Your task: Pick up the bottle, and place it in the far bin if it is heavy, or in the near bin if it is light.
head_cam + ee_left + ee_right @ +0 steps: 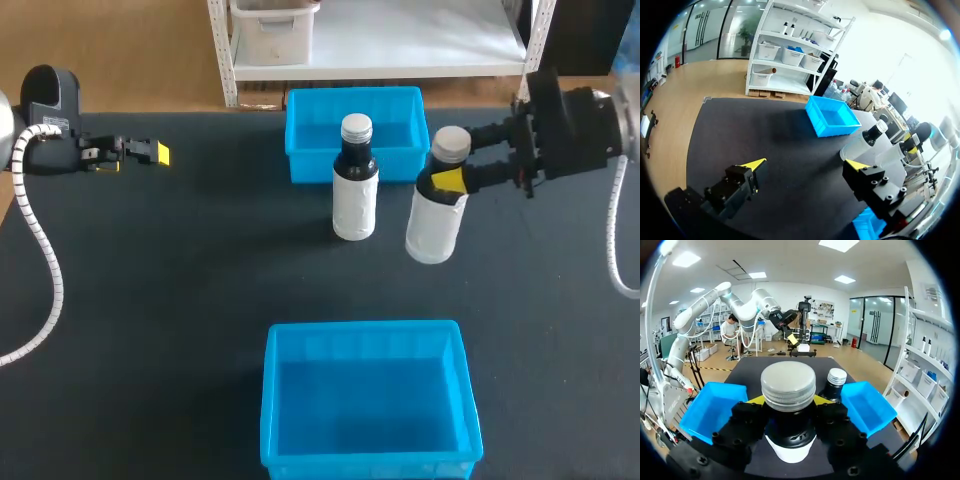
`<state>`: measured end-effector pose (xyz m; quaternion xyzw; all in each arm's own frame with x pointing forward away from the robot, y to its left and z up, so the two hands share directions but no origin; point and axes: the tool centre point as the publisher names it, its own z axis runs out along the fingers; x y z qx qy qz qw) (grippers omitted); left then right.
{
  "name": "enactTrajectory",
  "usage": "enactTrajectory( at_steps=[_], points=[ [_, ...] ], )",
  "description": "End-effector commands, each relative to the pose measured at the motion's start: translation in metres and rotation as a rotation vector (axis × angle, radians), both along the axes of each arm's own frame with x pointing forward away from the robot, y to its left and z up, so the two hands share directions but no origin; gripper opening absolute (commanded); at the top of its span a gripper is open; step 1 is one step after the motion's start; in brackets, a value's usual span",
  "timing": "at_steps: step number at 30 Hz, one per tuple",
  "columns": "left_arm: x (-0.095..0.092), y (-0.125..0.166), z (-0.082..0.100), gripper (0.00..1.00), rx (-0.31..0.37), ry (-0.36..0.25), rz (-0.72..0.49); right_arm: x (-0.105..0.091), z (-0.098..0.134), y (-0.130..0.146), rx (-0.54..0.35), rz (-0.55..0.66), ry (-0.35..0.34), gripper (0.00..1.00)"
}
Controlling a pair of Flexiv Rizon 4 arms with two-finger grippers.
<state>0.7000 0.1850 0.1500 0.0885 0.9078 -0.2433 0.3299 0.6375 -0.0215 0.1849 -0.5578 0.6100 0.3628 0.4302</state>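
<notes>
Presently my right fingers point(447, 181) are pinching the bottle point(436, 222) at its dark neck, just under the silver cap, one yellow tip on each side. I think the neck is a good place to hold: the cap makes a shoulder above the tips, so the bottle cannot slip down, and its weight hangs freely from the hold, which I need for judging heavy or light. The bottle leans a little, and I cannot tell if its foot is already off the counter point(180, 300). It is between the two bins, near the right front corner of the far bin point(305, 160) and well apart from the near bin point(272, 400). A second bottle point(354, 190) stands upright just beside it, in front of the far bin (same kind, it seems: white label, silver cap), so a sideways move calls for care not to knock it.

My left fingers point(152, 152) are spread wide with nothing between them, over the left side of the counter, well apart from both bottles; I judge this arm is simply parked out of the way. The counter has a dark, matt cover, probably not slippery. Both bins are bright blue and open on top, and the near one shows only its own floor.
</notes>
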Motion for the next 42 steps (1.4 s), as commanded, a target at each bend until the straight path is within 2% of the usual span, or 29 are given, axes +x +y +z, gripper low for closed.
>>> enactTrajectory(
  at_steps=[1, 28, 36, 42],
  points=[
    [0.000, 0.000, 0.000, 1.00, 0.000, 0.000, 0.000, -0.001, 0.005, -0.007, -0.001, -0.003, -0.001, 0.00],
    [0.000, 0.000, 0.000, 1.00, 0.000, 0.000, 0.000, 0.004, 0.010, -0.023, 0.002, -0.036, -0.007, 0.00],
    [0.000, 0.000, 0.000, 1.00, 0.000, 0.000, 0.000, 0.015, 0.013, -0.032, -0.002, -0.050, -0.013, 0.00],
    [0.000, 0.000, 0.000, 1.00, 0.000, 0.000, 0.000, 0.032, 0.020, -0.040, -0.011, -0.052, -0.017, 0.00]
  ],
)
